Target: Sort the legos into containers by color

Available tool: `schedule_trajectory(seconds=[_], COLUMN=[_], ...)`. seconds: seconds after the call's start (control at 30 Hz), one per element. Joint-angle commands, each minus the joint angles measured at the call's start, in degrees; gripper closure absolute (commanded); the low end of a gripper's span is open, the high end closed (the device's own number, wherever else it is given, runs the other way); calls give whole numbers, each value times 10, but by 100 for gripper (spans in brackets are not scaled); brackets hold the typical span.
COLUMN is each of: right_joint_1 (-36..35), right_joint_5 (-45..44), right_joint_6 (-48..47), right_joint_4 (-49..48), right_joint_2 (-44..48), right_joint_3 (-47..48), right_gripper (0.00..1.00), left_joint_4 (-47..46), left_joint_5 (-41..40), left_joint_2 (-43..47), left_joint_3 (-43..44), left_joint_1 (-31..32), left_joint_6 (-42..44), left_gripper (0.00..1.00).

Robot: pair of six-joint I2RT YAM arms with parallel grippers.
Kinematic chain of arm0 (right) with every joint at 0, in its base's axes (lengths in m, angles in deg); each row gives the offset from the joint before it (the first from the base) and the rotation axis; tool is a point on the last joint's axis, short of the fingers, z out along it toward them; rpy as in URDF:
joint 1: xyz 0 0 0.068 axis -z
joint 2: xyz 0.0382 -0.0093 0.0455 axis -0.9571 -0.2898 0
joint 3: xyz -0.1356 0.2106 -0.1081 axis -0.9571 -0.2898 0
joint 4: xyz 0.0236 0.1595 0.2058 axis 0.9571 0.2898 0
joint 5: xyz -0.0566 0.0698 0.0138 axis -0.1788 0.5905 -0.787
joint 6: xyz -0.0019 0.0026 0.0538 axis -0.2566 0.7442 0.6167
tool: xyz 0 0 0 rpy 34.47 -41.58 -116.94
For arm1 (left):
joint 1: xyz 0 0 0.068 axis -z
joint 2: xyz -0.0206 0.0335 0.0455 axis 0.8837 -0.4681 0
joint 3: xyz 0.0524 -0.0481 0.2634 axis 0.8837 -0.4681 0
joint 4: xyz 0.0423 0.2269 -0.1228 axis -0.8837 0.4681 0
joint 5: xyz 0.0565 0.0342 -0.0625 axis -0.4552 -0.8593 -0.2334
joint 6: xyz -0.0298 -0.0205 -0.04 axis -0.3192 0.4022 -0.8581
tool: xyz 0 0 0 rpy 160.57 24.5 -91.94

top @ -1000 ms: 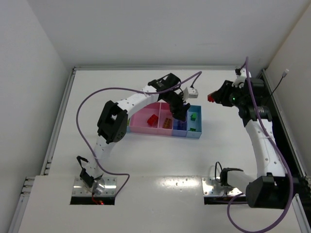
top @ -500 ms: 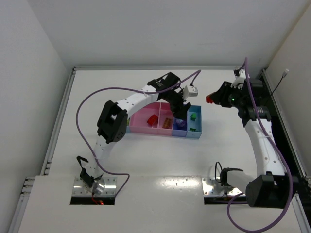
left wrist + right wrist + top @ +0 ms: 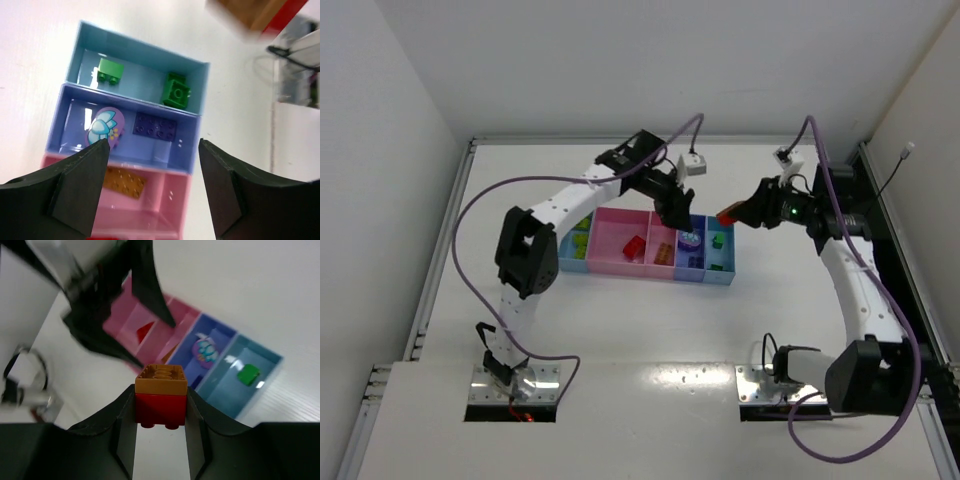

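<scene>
The containers (image 3: 632, 268) form a row of joined bins in mid-table. My left gripper (image 3: 152, 146) hangs open and empty above the periwinkle bin (image 3: 187, 145). That bin holds a rounded purple lego (image 3: 103, 128) and a dark purple plate (image 3: 155, 125). Two green legos (image 3: 176, 91) lie in the end light blue bin (image 3: 145, 47), and an orange plate (image 3: 124, 181) lies in the narrow pink bin. My right gripper (image 3: 161, 405) is shut on a red lego with an orange one stuck to it (image 3: 161, 410). It holds them in the air just right of the bins (image 3: 728, 215).
A red lego (image 3: 634, 246) lies in the wide pink bin, and yellow and lime pieces (image 3: 582, 222) lie in the far-left bin. The left arm's forearm (image 3: 570, 200) arches over the left end of the row. Walls close in the table at the back and sides.
My left gripper has risen above the periwinkle bin, where the rounded purple lego now lies. My right gripper has carried its red-and-orange legos left toward the bins.
</scene>
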Motion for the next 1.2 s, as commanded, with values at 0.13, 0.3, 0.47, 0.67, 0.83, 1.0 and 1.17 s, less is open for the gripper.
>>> schedule_trajectory(seconds=[0.13,0.3,0.47,0.67,0.83,1.0,1.17], right_joint_1=[13,5,-12,-39,-57,-75,-86], right_joint_5=[278,345,389,424,431,415,410], right_joint_6=[-200,-245,-240,-122,-28,-28,-28], right_joint_4=[113,128,110,-8,-86,-80,-86], right_joint_2=[-77,-100,-125,-130,-120,-114,-114], right_joint_3=[47,69,89,81,60,54,54], right_gripper=[100,100,100,100,100,100,100], left_joint_4=[-28,-68,-177,-204,-258,-303,-348], left_joint_5=[225,297,342,342,362,362,362], left_joint_2=[123,183,214,220,206,194,184], left_joint_3=[-14,-97,-181,-186,-175,-170,-170], left_joint_1=[-100,-110,-100,-94,-83,-72,-59], left_joint_6=[-103,-148,-240,-265,-324,-364,-405], left_gripper=[25,22,21,21,21,21,21])
